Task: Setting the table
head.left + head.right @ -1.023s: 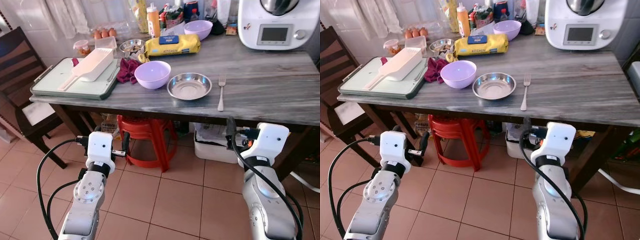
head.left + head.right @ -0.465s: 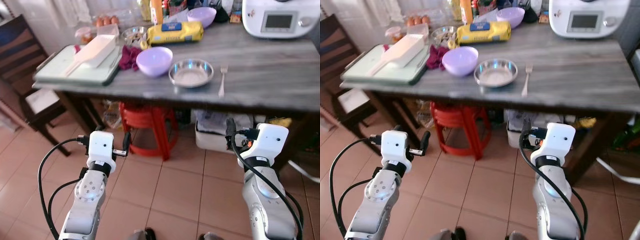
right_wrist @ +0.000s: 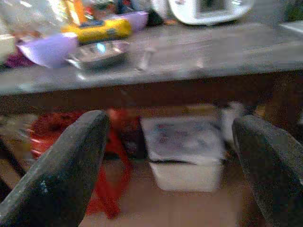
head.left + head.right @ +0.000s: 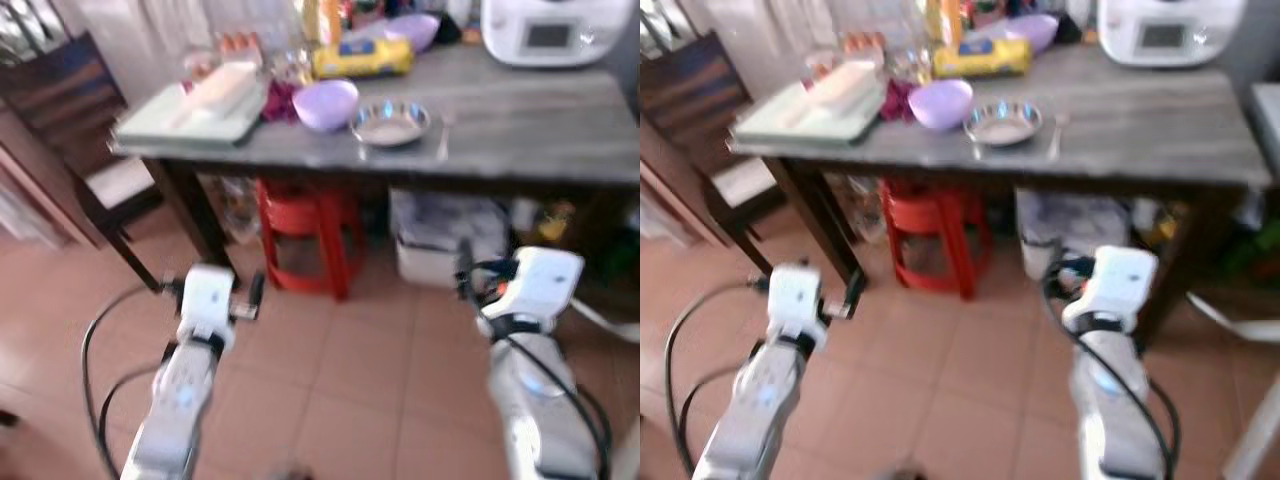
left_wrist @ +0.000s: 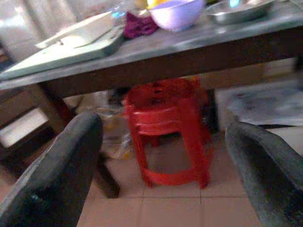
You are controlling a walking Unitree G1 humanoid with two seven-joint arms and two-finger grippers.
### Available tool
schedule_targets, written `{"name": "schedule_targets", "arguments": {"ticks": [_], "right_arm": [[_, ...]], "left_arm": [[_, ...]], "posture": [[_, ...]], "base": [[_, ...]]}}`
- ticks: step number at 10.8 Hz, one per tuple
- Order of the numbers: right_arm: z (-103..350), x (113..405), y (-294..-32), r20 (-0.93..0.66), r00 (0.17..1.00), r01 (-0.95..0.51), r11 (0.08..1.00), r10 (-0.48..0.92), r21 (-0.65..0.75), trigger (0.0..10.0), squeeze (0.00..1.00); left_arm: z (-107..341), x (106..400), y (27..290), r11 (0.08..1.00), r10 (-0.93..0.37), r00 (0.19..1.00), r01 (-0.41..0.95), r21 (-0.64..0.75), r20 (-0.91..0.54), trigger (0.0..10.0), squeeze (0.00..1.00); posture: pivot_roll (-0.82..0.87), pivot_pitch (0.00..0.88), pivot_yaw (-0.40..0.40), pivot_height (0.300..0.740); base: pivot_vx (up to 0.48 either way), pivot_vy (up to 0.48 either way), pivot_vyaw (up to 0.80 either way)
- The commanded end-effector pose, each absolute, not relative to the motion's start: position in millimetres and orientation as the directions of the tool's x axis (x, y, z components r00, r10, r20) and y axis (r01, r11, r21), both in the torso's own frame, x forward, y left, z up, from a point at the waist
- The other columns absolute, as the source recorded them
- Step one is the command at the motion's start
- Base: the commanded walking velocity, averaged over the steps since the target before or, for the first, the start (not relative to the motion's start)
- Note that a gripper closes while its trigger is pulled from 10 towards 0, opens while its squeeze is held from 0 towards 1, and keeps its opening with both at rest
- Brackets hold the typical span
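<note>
The head views are blurred. A grey stone-topped table (image 4: 520,110) stands ahead of the robot, well beyond both tools. On it, near the front edge, a steel dish (image 4: 390,122) sits just right of a purple bowl (image 4: 328,103), and a fork (image 4: 1057,128) lies just right of the dish, pointing away from the robot. Farther back are a yellow packet (image 4: 362,58), a second purple bowl (image 4: 412,30) and a white kitchen machine (image 4: 548,30) at the far right. At the left end lies a pale green tray (image 4: 175,118) with a white scoop (image 4: 218,88) on it, and a dark red cloth (image 5: 138,24) lies between the tray and the near bowl.

The left tool (image 5: 163,175) is held at about table-top height over the tiled floor, its two black fingers wide apart with nothing between them; the table edge and a red stool (image 4: 308,235) under the table are ahead of it. The right tool (image 3: 173,165) is also at about table-top height in front of the table, its fingers spread wide and empty, with the dish and fork up on the table well ahead and a white bin (image 3: 187,158) under the table. A dark wooden chair (image 4: 70,150) stands left of the table.
</note>
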State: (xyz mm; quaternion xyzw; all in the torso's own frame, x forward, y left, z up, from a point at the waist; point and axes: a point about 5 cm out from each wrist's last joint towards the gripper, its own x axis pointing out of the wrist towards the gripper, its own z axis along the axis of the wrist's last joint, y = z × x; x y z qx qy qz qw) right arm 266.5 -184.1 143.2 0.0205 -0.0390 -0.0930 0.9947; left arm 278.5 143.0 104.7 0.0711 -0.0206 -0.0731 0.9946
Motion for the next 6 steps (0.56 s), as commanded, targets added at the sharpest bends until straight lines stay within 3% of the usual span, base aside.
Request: {"name": "schedule_targets", "arguments": {"ticks": [1,6], "right_arm": [[145.7,267.3,-177.3,0.082,0.983,0.163,0.985,-0.167,0.054,10.0,0.00],[145.8,260.7,-184.2,0.080,0.979,0.185,0.982,-0.187,0.035,10.0,0.00]], "left_arm": [[103.1,276.7,148.6,0.976,-0.151,0.988,0.145,0.160,0.029,10.0,0.00],[108.8,276.2,134.5,0.959,-0.274,0.960,0.268,0.090,0.059,10.0,0.00]], "posture": [[-0.08,0.097,0.139,0.740],[-0.09,0.105,0.125,0.740]], "base": [[0.000,0.000,0.00],[0.000,0.000,0.00]]}}
